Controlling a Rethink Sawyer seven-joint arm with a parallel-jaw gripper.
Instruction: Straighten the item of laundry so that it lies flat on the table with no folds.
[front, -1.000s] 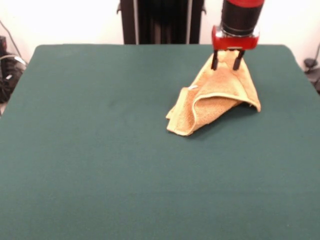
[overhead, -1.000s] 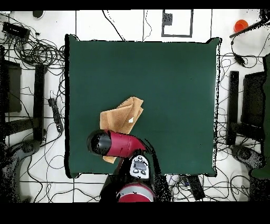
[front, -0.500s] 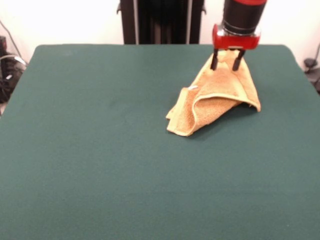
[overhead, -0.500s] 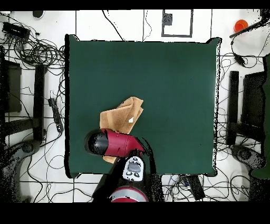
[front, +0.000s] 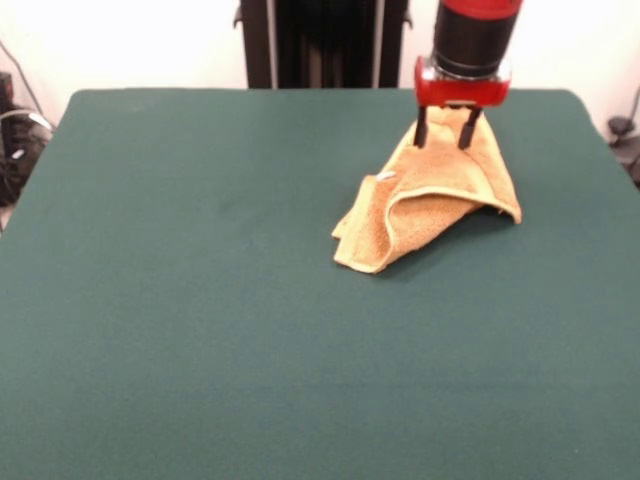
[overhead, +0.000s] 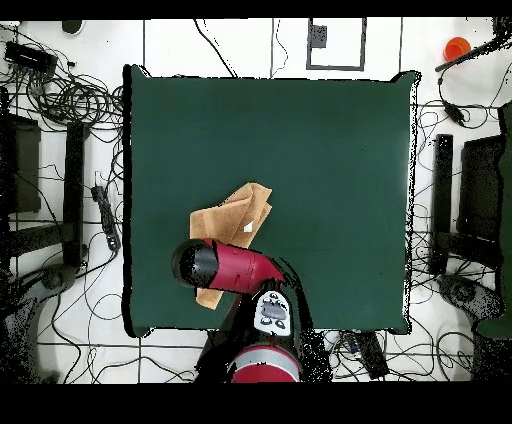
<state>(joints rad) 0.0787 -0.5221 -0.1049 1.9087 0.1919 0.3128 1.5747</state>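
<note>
While the orange towel (front: 432, 198) lies folded on the green table (front: 200, 330), we see the gripper (front: 441, 131) with its fingers apart, over the towel's far end.

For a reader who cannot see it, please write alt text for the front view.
A crumpled golden-orange towel lies folded over itself on the far right part of a dark green table. The robot's red and black tool hangs over the towel's far corner, its two dark fingers spread apart and pointing down at the cloth.
</note>
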